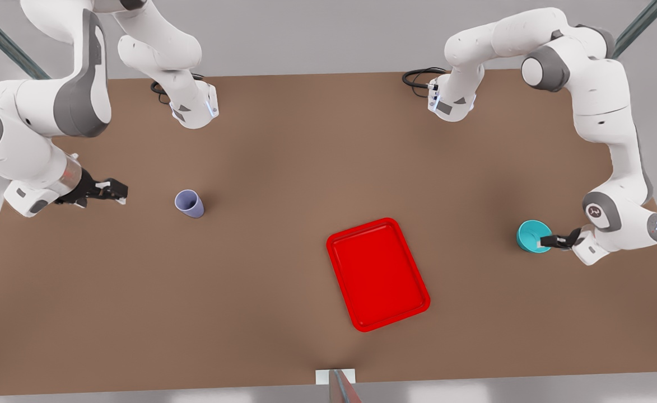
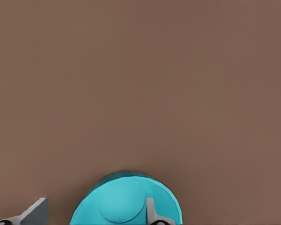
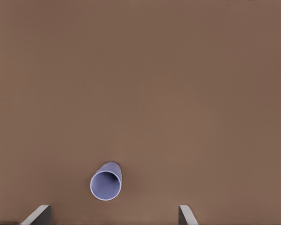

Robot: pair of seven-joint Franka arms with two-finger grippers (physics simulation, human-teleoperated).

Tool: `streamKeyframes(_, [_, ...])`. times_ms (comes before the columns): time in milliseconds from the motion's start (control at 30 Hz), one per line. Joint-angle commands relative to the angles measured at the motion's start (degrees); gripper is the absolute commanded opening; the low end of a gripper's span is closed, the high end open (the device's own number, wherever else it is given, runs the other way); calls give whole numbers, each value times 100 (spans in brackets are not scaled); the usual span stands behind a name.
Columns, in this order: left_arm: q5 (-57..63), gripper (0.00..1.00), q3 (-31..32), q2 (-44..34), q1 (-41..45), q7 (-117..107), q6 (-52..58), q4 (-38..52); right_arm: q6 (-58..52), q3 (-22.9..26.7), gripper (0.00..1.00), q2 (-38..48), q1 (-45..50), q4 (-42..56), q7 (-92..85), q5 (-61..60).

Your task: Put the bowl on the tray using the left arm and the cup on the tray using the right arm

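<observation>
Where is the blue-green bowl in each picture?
Front view: the bowl sits on the brown table toward the front view's right, at the left tool.
Left wrist view: the bowl is close up, one finger over its rim.
Right wrist view: not in it.
Shared landmark: the brown table.

Lavender cup [image 3: 106, 181] upright on brown table [image 3: 178, 84]; right gripper [image 3: 113, 216] jaws spread wide, apart from cup.

a plain brown table [image 1: 261, 268] spans the scene. two black cables [image 1: 418, 75] coil at its far edge, and a small white block [image 1: 324, 376] sits at the near edge.
</observation>
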State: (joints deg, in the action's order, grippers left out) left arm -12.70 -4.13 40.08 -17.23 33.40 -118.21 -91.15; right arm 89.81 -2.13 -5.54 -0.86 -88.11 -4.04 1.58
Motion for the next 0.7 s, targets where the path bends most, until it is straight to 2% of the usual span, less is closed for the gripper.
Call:
streamKeyframes(0, [-92, 100, 0, 8, 0, 0, 0, -34, 1, 2, 100, 0, -151, 4, 0, 0])
streamKeyframes(167, [-57, 100, -9, 79, -9, 202, 0, -87, 36, -33, 100, 26, -177, 4, 0, -26])
streamKeyframes(233, [-57, 49, -9, 87, -9, 193, -18, -69, 27, -25, 100, 26, -195, 4, 0, -26])
streamKeyframes(267, [-48, 45, -9, 105, -9, 193, -62, -61, 27, -25, 100, 26, -195, -5, 0, -26])
streamKeyframes(500, [-57, 26, -9, 158, -9, 132, -71, -43, 19, -33, 100, 35, -212, -5, 0, -26])
streamKeyframes(667, [-57, 26, -9, 263, 0, 88, -123, -25, 1, -25, 100, 35, -221, -5, 0, -26])
